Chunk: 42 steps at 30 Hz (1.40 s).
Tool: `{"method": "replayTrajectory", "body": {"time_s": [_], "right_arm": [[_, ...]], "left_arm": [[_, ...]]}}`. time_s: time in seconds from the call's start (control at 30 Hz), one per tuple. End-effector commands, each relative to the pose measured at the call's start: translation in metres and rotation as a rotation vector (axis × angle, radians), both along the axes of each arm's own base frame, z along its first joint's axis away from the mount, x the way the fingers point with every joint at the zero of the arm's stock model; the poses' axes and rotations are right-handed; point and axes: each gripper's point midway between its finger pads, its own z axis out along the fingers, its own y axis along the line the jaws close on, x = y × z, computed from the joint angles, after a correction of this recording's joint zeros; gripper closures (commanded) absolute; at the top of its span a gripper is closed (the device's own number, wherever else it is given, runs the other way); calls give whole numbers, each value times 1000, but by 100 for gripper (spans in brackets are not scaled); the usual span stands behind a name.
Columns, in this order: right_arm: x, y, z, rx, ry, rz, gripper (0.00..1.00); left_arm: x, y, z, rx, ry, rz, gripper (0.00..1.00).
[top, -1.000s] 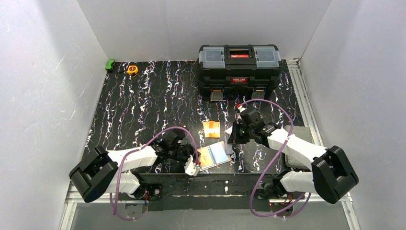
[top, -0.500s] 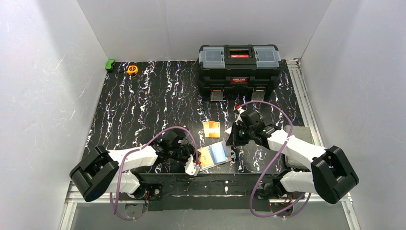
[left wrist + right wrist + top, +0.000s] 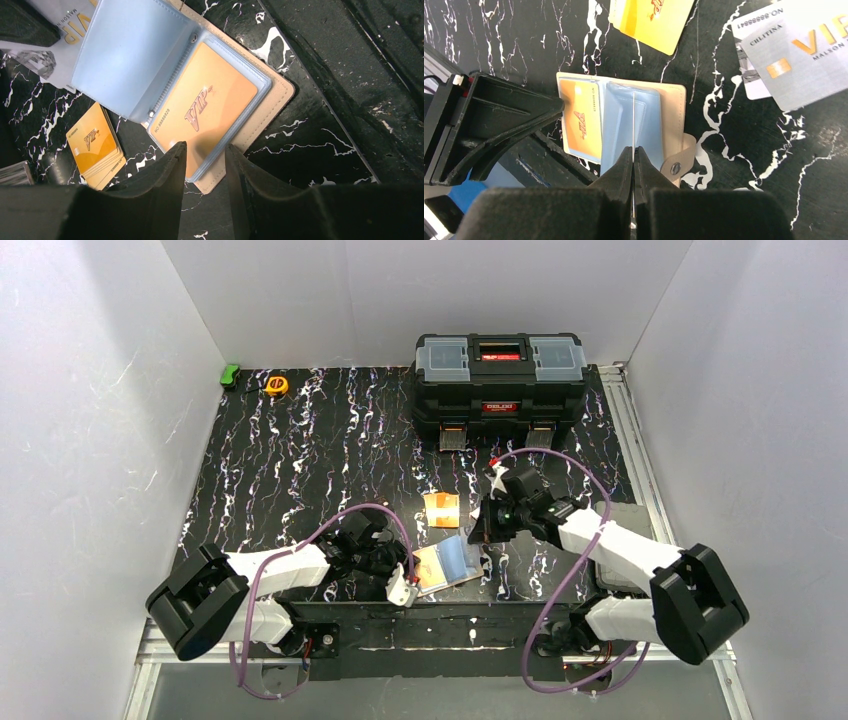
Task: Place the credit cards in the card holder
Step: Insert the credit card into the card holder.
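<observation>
The cream card holder lies open near the front edge, pale blue sleeves up. An orange card sits in one sleeve. A small stack of orange cards lies just behind it. My right gripper is shut on a thin card. I see that card edge-on, upright over the blue sleeves; from above it looks pale grey. My left gripper stands partly open with its fingertips at the holder's near edge. Nothing is between them.
Grey VIP cards lie on the table right of the holder. A big black toolbox stands at the back. A yellow tape measure and a green object sit at the back left.
My right gripper has edged slightly left toward the card holder with its card. The left arm has not moved.
</observation>
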Motion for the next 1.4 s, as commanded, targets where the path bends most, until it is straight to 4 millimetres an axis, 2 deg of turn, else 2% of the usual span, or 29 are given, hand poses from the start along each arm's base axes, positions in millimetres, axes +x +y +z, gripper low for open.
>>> {"method": "replayTrajectory", "body": {"time_s": [0.0, 0.2, 0.53, 0.83, 1.13, 1.37], "right_arm": [[2, 17, 9, 13, 13, 95, 99], [-2, 19, -9, -81, 68, 164, 99], [6, 12, 12, -178, -58, 173, 99], [-4, 37, 33, -55, -79, 241, 99], [-15, 51, 27, 13, -24, 285, 99], [-14, 42, 8, -59, 10, 263, 99]], "left_arm": [[-6, 0, -3, -1, 23, -18, 67], [-6, -1, -2, -5, 22, -16, 67], [-6, -1, -2, -5, 21, -14, 67], [-5, 0, -1, -5, 16, -9, 67], [-5, 0, -2, -4, 13, -8, 67], [-5, 0, -1, -6, 15, -10, 67]]}}
